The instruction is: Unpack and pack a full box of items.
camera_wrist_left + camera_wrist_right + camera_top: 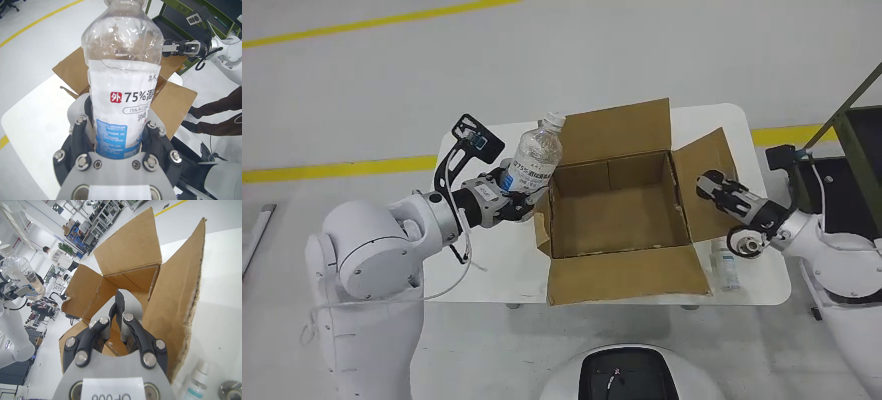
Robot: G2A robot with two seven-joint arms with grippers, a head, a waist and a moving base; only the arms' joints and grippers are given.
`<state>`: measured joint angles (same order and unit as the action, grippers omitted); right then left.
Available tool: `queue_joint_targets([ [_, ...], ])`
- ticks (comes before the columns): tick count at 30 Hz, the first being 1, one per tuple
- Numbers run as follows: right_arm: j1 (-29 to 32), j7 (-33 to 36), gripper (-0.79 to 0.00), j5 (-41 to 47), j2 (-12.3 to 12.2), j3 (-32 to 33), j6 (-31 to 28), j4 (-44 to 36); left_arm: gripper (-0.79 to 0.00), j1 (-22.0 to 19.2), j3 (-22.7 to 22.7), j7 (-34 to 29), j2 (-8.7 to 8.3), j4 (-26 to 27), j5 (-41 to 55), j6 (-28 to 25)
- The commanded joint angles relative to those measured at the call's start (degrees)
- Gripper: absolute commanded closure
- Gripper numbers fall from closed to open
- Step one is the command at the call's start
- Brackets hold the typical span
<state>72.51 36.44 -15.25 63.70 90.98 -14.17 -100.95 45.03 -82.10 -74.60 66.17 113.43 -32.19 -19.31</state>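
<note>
While the left gripper [115,124] clamps the clear, white-labelled plastic bottle [122,79] beside the open brown cardboard box [607,178], carrying it steadily, clear of the cardboard, seems wise; the right gripper [119,300] is closed, empty.

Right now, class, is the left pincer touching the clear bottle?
Touching. The left wrist view shows the left pincer clamped around the clear bottle, fingers pressing both its sides.
</note>
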Motion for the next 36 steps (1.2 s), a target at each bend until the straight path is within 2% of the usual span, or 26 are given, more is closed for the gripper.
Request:
queue_joint_targets([
  [1, 0.2, -0.2, 0.000, -0.2, -0.1, 0.2, 0.3, -0.1, 0.000, 0.0, 0.0, 0.0, 0.00, 0.0, 0.0, 0.0],
  [6, 0.8, -1.1, 0.000, -0.9, -0.2, 0.6, 0.5, -0.8, 0.000, 0.0, 0.0, 0.0, 0.00, 0.0, 0.0, 0.0],
  [11, 1.2, -2.8, 0.000, -1.3, -0.3, 1.0, 0.4, -0.7, 0.000, 0.9, 2.1, 5.3, 0.26, -0.5, 5.1, 2.2],
  [12, 1.3, -3.4, 0.000, -1.5, -0.3, 1.2, 0.7, -0.7, 0.000, 0.5, 3.5, 7.0, 0.51, -1.2, 8.2, 2.9],
  [13, 1.4, -4.1, 0.000, -1.4, -0.3, 1.4, 0.9, -0.9, 0.000, -0.3, 5.3, 11.1, 1.07, -2.7, 15.3, 4.4],
  [15, 1.5, -4.6, 0.000, -1.5, -0.4, 1.7, 1.0, -1.1, 0.000, -2.2, 8.1, 13.2, 1.63, -4.9, 20.6, 5.5],
  [20, 2.3, -5.4, 0.000, -1.7, -0.6, 2.8, 1.5, -2.1, 0.000, -8.9, 17.4, 16.6, 3.54, -13.5, 30.6, 11.2],
  [23, 3.2, -5.9, 0.000, -1.5, -0.7, 3.6, 1.8, -2.6, 0.000, -10.2, 20.9, 18.0, 4.38, -18.6, 34.1, 15.7],
  [29, 4.9, -6.2, 0.000, -0.9, -0.9, 5.4, 2.0, -3.5, 0.000, -8.4, 22.5, 22.7, 4.90, -24.8, 37.0, 25.6],
  [36, 5.7, -6.0, 0.000, -0.4, -1.0, 6.0, 2.0, -4.0, 0.000, -8.3, 22.6, 22.8, 4.88, -24.8, 36.8, 25.8],
])
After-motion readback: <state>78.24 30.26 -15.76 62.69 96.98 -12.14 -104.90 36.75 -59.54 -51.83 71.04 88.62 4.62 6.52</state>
